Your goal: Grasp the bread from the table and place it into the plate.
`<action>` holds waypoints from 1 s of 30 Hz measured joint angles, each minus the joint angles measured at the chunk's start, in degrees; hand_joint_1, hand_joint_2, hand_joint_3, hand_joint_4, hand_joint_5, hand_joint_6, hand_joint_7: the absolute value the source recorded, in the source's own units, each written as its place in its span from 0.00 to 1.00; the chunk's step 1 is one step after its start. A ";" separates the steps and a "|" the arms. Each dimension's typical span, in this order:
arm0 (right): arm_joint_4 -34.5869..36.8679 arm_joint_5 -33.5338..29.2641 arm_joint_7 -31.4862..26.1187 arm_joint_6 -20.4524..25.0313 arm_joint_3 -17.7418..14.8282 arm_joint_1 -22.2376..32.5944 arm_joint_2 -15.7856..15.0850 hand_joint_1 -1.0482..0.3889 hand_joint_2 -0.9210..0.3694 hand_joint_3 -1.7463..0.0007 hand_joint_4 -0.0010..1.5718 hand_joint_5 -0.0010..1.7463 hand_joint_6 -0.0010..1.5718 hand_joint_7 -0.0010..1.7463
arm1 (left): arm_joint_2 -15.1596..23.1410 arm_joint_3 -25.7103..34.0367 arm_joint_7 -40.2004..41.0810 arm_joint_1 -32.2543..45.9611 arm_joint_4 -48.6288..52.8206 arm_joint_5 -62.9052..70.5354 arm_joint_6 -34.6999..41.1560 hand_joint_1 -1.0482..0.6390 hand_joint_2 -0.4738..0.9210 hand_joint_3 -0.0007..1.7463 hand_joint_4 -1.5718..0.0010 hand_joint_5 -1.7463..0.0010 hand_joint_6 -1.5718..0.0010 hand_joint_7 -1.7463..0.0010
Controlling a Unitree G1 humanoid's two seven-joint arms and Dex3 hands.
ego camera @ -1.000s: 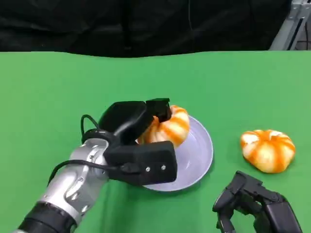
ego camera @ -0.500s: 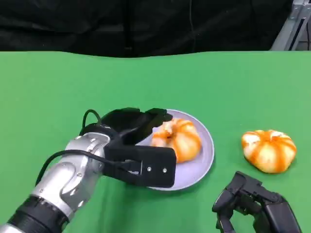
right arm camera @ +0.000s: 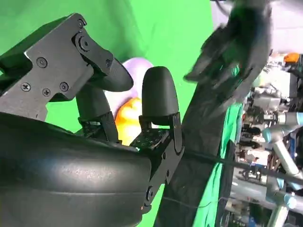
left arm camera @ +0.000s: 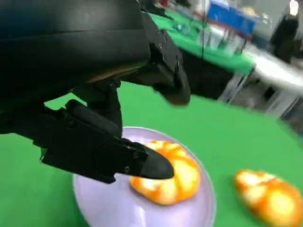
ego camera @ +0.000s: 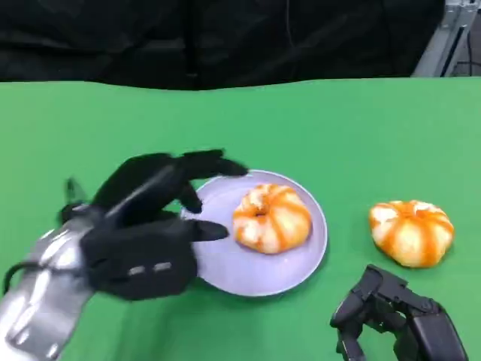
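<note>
Head view has the bread (ego camera: 271, 218) sitting on the plate (ego camera: 233, 265), a bit right of its centre, twisted top facing up; it's roundish, so no real long axis. The left robot hand (ego camera: 154, 226) hovers over the plate's left rim, fingers spread and holding nothing, and it's blurred. The left wrist view shows a fingertip (left arm camera: 156, 166) just beside the bread; touching or not, can't tell. A second bread (ego camera: 411, 232) lies on the green bench (ego camera: 338, 128), well apart from the plate, with open green behind both. The right robot hand (ego camera: 394, 316) rests at the near edge, fingers curled in, nothing in them.
</note>
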 measured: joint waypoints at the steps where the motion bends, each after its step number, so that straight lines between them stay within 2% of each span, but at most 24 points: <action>1: -0.02 0.02 0.01 -0.05 -0.01 0.05 -0.04 0.68 0.40 0.26 0.41 0.97 0.42 0.84 | 0.01 1.55 -0.03 2.15 -0.61 -2.63 -1.03 0.49 0.98 0.13 0.55 0.29 0.46 0.71; 2: -0.02 0.02 0.04 -0.05 0.01 0.05 -0.06 0.68 0.40 0.27 0.41 0.97 0.42 0.84 | 0.02 2.76 -0.05 3.99 -0.95 -4.68 -1.93 0.49 0.97 0.14 0.55 0.28 0.46 0.70; 3: -0.03 0.02 0.05 -0.05 0.02 0.04 -0.07 0.68 0.41 0.27 0.41 0.97 0.42 0.84 | 0.04 3.39 -0.07 5.08 -1.03 -5.59 -2.39 0.51 0.89 0.27 0.55 0.26 0.49 0.57; 4: -0.02 0.02 0.11 -0.07 0.09 -0.05 -0.07 0.68 0.41 0.26 0.41 0.97 0.42 0.84 | -0.10 4.21 -0.14 6.53 -1.39 -7.45 -2.95 0.53 0.75 0.49 0.54 0.24 0.53 0.45; 5: -0.02 0.03 0.11 -0.14 0.07 0.01 -0.05 0.68 0.41 0.26 0.41 0.97 0.42 0.84 | -0.56 5.25 -0.16 8.42 -2.05 -9.58 -4.00 0.54 0.69 0.57 0.54 0.23 0.55 0.40; 6: 0.01 0.03 0.11 -0.16 0.01 0.09 -0.07 0.68 0.42 0.26 0.42 0.97 0.42 0.84 | -1.01 5.92 -0.17 9.94 -2.71 -11.22 -4.87 0.54 0.66 0.61 0.54 0.23 0.55 0.38; 7: 0.02 0.03 0.10 -0.19 -0.03 0.16 -0.07 0.67 0.42 0.26 0.41 0.97 0.42 0.84 | -1.38 6.35 -0.19 11.16 -3.12 -12.46 -5.66 0.55 0.64 0.68 0.52 0.18 0.55 0.32; 10: 0.03 0.00 0.20 -0.29 -0.04 0.27 -0.12 0.67 0.42 0.26 0.41 0.97 0.42 0.84 | -3.93 8.46 1.91 17.15 -6.37 -14.84 -6.19 0.59 0.60 0.79 0.49 0.11 0.54 0.23; 13: 0.05 -0.04 0.19 -0.38 -0.08 0.27 -0.17 0.67 0.42 0.26 0.42 0.97 0.42 0.84 | -6.60 9.69 3.93 23.76 -7.68 -16.10 -8.49 0.62 0.59 0.84 0.48 0.08 0.52 0.19; 20: -0.10 -0.02 0.25 -0.38 -0.19 0.42 -0.37 0.66 0.42 0.26 0.42 0.96 0.43 0.83 | -9.62 11.69 5.46 32.32 -10.48 -18.62 -10.81 0.61 0.61 0.86 0.47 0.00 0.52 0.11; 26: -0.12 0.08 0.48 -0.37 -0.47 0.44 -0.47 0.68 0.42 0.25 0.43 0.96 0.43 0.83 | -10.91 11.66 5.03 35.07 -12.07 -21.64 -6.26 0.61 0.63 0.83 0.46 0.00 0.52 0.07; 30: -0.12 0.23 0.86 -0.37 -0.84 0.49 -0.54 0.67 0.43 0.24 0.44 0.96 0.44 0.83 | -11.43 11.70 4.50 34.77 -11.84 -22.92 -6.14 0.59 0.61 0.83 0.46 0.00 0.51 0.07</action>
